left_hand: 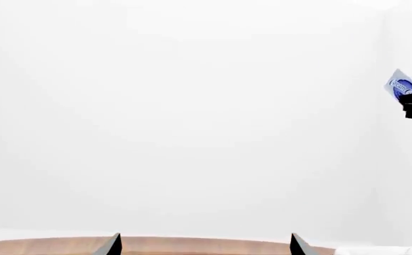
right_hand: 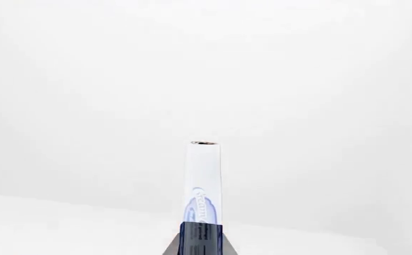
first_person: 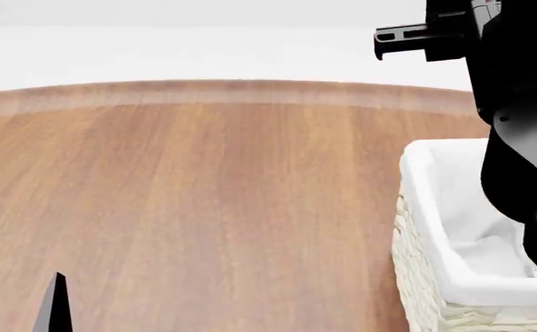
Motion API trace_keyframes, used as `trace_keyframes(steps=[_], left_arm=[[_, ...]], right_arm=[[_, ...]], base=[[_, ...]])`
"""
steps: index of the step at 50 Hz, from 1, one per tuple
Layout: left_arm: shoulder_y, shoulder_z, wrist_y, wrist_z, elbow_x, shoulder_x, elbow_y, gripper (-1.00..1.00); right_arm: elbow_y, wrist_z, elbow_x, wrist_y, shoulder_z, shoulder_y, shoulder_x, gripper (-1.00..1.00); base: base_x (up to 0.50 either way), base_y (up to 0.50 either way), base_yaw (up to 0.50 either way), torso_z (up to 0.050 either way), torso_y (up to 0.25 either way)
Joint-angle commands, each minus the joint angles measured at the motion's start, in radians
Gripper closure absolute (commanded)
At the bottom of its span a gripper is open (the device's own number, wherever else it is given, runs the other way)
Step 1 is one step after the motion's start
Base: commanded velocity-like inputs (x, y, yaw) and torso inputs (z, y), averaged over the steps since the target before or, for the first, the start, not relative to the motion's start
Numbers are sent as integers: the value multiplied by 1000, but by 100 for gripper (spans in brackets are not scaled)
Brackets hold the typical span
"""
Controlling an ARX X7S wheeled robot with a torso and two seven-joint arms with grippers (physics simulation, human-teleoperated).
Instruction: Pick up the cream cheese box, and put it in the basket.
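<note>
Between the right gripper's (right_hand: 200, 241) closed jaws, the cream cheese box (right_hand: 204, 180) sits edge-on; early release risks missing the basket (first_person: 434, 228) below it.

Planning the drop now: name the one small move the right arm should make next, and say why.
Probably lower the right gripper toward the basket. It is shut on the cream cheese box, seen edge-on in the right wrist view, and the head view shows that arm raised high above the basket's open, cloth-lined inside. Whether the box is squarely over the opening cannot be told.
</note>
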Motion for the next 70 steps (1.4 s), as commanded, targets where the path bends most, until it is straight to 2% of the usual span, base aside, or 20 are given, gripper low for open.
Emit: trace_keyframes(steps=[1, 8, 12, 17, 29, 42, 53, 70], left_arm=[[-5, -13, -1, -5, -14, -9, 2, -100], [-8, -16, 1, -8, -18, -11, -2, -100], [-10, -16, 5, -7, -20, -10, -7, -100], [-15, -21, 2, -11, -25, -12, -6, -100], [-11, -14, 0, -16, -23, -15, 2, -100], [-13, -15, -2, -20, -31, -20, 5, -100], [-15, -6, 1, -20, -25, -19, 0, -100], [-16, 0, 3, -24, -20, -23, -3, -100]], right_arm=[[432, -209, -111, 10, -52, 85, -57, 100], [554, -279, -108, 48, -65, 111, -62, 100], [671, -379, -97, 175, -116, 168, -95, 100], [811, -406, -75, 222, -99, 215, -145, 100], [861, -500, -30, 397, -134, 235, -150, 100], [1005, -579, -83, 402, -196, 234, -203, 100], [1001, -608, -94, 391, -216, 191, -198, 100], [798, -651, -75, 442, -250, 118, -101, 100]], base=[[0, 0, 0, 0, 0], [0, 0, 0, 0, 0], [0, 0, 0, 0, 0], [0, 0, 0, 0, 0], [0, 0, 0, 0, 0], [0, 0, 0, 0, 1], [0, 0, 0, 0, 0], [0, 0, 0, 0, 1]])
